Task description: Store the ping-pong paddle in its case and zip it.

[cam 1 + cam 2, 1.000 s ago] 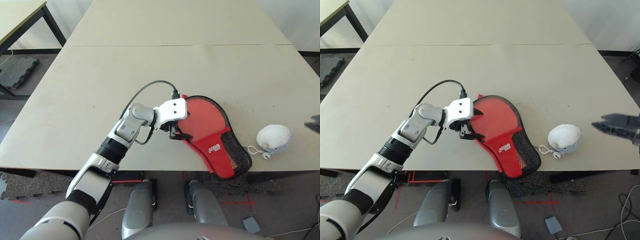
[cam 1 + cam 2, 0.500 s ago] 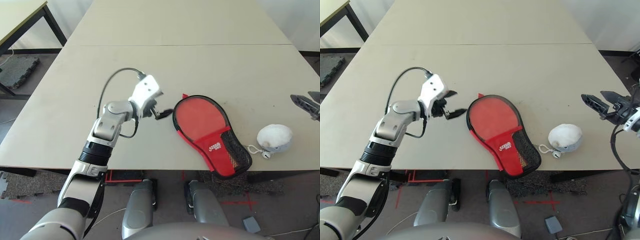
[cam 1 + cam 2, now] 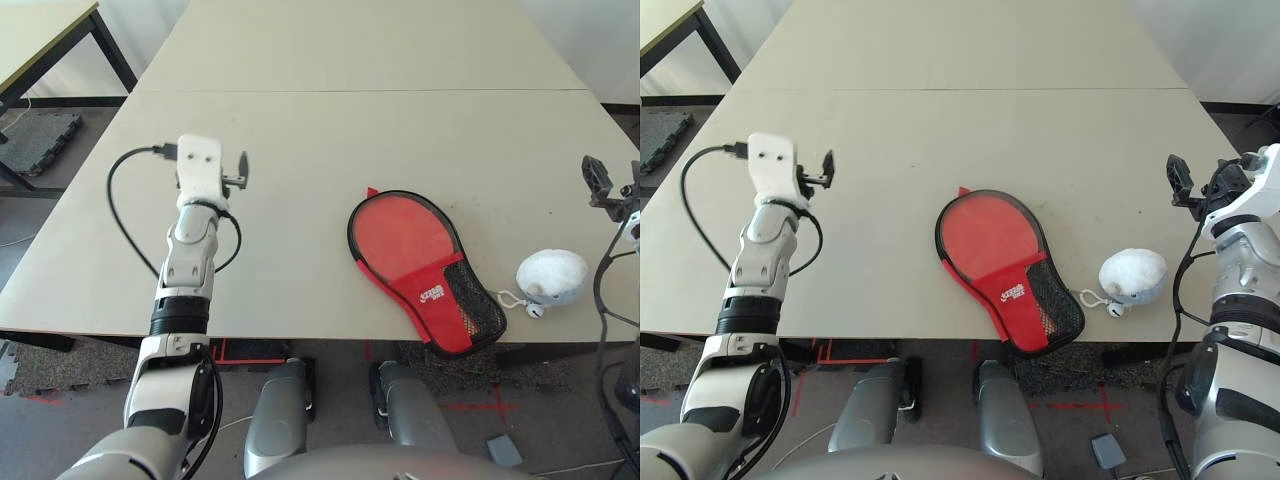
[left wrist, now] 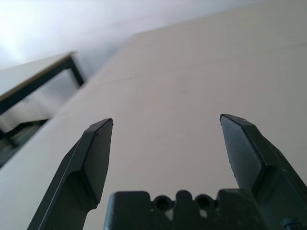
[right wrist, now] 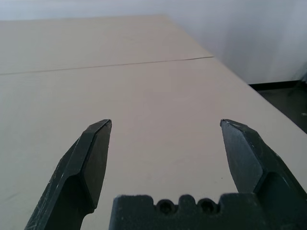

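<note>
Zipped case (image 3: 425, 268) (both hands apart)

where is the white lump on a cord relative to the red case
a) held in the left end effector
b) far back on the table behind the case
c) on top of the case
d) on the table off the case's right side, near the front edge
d: the white lump sits on the table to the right of the case, by the front edge, with both end effectors away from it.

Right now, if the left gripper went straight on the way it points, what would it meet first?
The left gripper, fingers open, points low across bare table. Nothing stands in its line; it would likely pass over the tabletop, though depth is hard to judge. The case lies off to its side.
</note>
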### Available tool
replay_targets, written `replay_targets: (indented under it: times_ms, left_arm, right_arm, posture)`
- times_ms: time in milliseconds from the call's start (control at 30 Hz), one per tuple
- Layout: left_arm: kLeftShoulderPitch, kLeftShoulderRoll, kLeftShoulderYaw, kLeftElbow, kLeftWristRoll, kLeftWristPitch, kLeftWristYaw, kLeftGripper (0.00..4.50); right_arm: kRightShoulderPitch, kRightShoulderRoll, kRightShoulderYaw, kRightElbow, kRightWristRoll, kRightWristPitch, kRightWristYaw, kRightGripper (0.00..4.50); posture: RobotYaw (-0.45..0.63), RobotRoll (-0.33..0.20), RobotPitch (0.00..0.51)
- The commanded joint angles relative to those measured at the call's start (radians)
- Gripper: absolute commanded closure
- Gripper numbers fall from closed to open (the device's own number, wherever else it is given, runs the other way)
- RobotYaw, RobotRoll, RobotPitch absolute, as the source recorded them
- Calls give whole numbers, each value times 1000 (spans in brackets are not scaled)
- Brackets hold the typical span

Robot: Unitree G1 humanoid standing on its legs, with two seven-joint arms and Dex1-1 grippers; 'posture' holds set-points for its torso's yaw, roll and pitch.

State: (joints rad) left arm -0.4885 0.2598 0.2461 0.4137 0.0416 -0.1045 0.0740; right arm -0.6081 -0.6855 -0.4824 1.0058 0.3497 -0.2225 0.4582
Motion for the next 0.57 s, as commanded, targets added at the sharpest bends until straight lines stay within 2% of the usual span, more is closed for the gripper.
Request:
replay_targets:
  times_ms: [33,200,433,567]
  left_arm:
    - [-2,-1,1,45,8,-42,44,0]
    - [-19,-36,3,63,-11,-4,81,0]
    - [-36,-68,-47,62,-36,42,15,0]
    - [-36,-75,-65,66,-57,40,-31,0]
  right_arm:
    - [-32,-1,7,60,-24,-42,-29,12]
    - [-69,-18,7,121,-43,-65,-60,12]
    - [-99,-34,22,159,-87,-94,-105,12]
    - [-70,-27,16,157,-95,-107,-148,12]
  posture:
    - [126,0,138]
    - [129,0,131]
    - [82,0,130]
    - [65,0,138]
